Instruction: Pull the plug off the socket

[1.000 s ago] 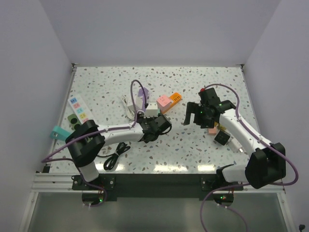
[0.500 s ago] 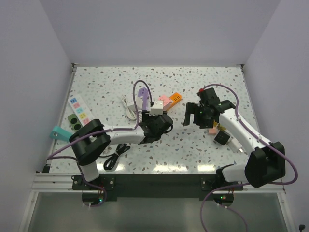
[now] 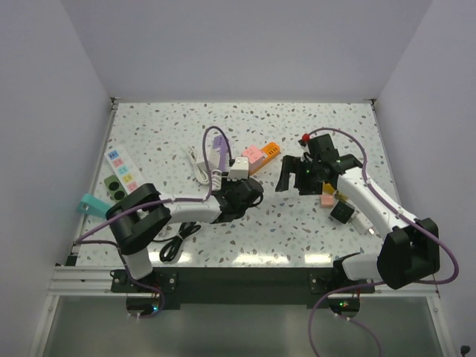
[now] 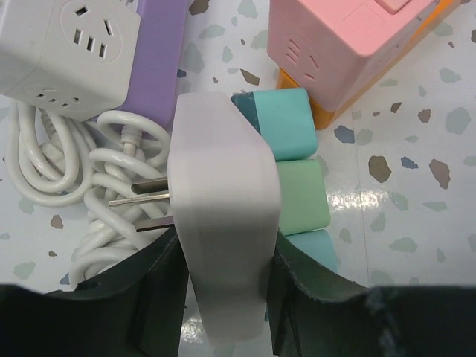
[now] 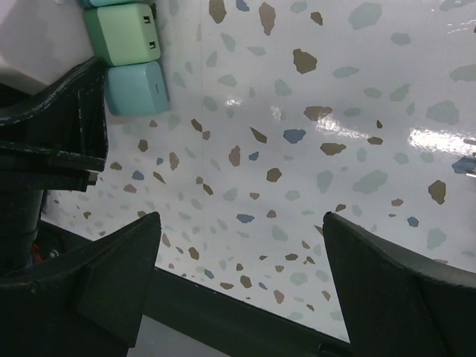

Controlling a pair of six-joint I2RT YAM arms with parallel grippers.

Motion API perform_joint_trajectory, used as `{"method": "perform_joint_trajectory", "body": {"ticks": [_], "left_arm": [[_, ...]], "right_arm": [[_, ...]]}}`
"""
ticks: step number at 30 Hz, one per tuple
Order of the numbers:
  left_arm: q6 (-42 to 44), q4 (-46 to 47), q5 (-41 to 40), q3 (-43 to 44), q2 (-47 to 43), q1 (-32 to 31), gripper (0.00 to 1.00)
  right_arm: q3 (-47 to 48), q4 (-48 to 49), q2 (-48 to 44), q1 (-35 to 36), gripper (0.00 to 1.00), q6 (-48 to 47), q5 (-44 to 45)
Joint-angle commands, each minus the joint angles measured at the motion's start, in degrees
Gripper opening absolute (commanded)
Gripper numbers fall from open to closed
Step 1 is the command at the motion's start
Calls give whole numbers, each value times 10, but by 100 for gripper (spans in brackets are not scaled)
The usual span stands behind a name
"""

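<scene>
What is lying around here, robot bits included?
white adapter: one, white, gripped in the left claw.
charger cubes: three, teal, green, teal, along the adapter's side.
cube socket: one, white, centre.
purple block: one, purple, beside the cube socket.
pink cube: one, pink, centre.
orange block: one, orange, against the pink cube.
white cable: one coil, white, by the cube socket.
power strip: one, white with coloured sockets, far left.
black cable: one, black, front left.
black cube: one, black, right side.
left claw: one, black, shut on the white adapter.
right claw: one, black, open, holding nothing.

Plug (image 4: pixel 223 223) between cable (image 4: pixel 33 167) and blocks (image 4: pixel 301 197)
</scene>
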Motion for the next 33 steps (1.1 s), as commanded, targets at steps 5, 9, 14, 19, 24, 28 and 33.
{"method": "perform_joint_trajectory", "body": {"ticks": [5,9,14,19,24,28,33], "left_arm": [[-37,95,153,-76,-184,13,0],[-76,137,224,-119,-245,24,0],[-83,153,257,-149,-273,32,0],[-86,145,254,-158,-275,32,0],[-90,134,222,-153,-282,32,0],[-97,123,202,-140,-279,31,0],[-105,114,186,-132,-272,25,0]], "right_arm": [[-52,89,-29,1,96,30,-146],[-107,190,-39,1,98,105,-225],[-149,286,-50,1,97,171,-269],[-164,351,-56,2,95,236,-308],[-147,287,-46,15,90,226,-280],[-146,257,-31,30,86,239,-254],[-156,306,-17,62,84,297,-229]]}}
